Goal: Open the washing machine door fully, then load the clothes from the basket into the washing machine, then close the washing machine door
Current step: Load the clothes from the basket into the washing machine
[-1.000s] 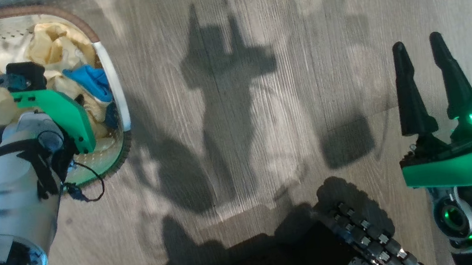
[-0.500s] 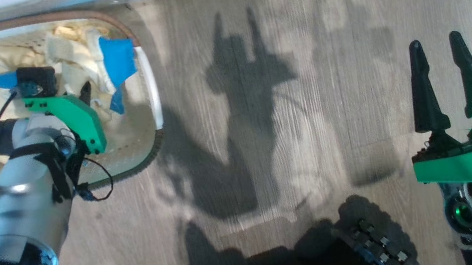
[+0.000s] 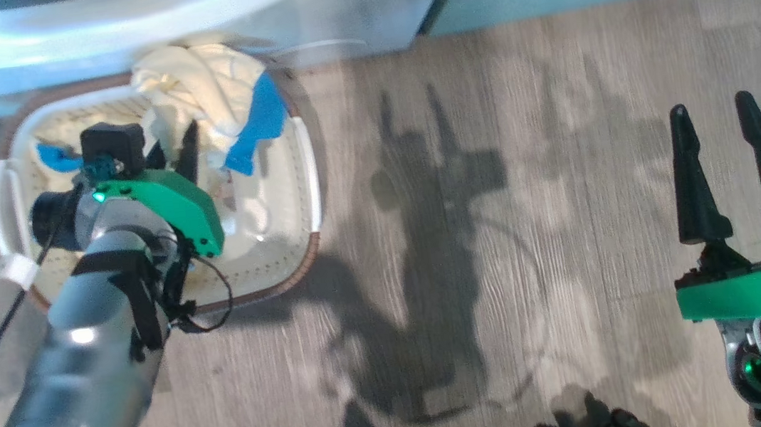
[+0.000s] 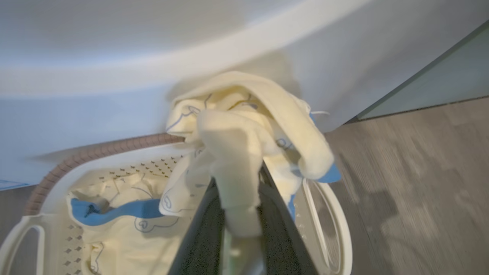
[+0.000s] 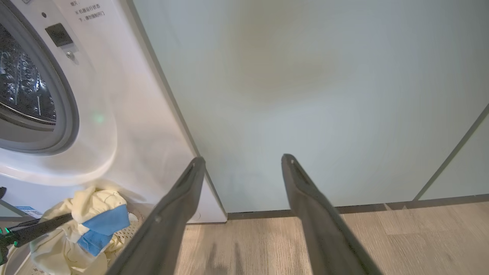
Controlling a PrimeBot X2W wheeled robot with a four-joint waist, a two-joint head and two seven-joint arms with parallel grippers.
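The white washing machine [image 5: 126, 114] is the biggest thing here. Its grey-ringed drum mouth [image 5: 23, 88] stands uncovered, a pale green cabinet [image 5: 305, 95] sits hard against its side, and grey wood floor [image 3: 493, 193] stretches in front. One cream basket [image 3: 278, 261] sits on that floor right at the foot of the machine. I count two pieces of laundry, both pale yellow with blue patches. The held garment [image 3: 209, 90] hangs bunched above the basket's far corner, close to the machine's front and below the drum mouth. The loose garment [image 4: 126, 229] lies crumpled in the left part of the basket, with a blue band across it. Whether more lies under it I cannot tell. There are two grippers. The left gripper [image 3: 172, 147] is over the basket, its dark fingers [image 4: 275, 206] clenched on a fold of the held garment, which drapes over and past their tips. The right gripper [image 3: 712, 115] is well off to the side over bare floor, its two fingers spread apart with nothing between them, pointing toward the cabinet.
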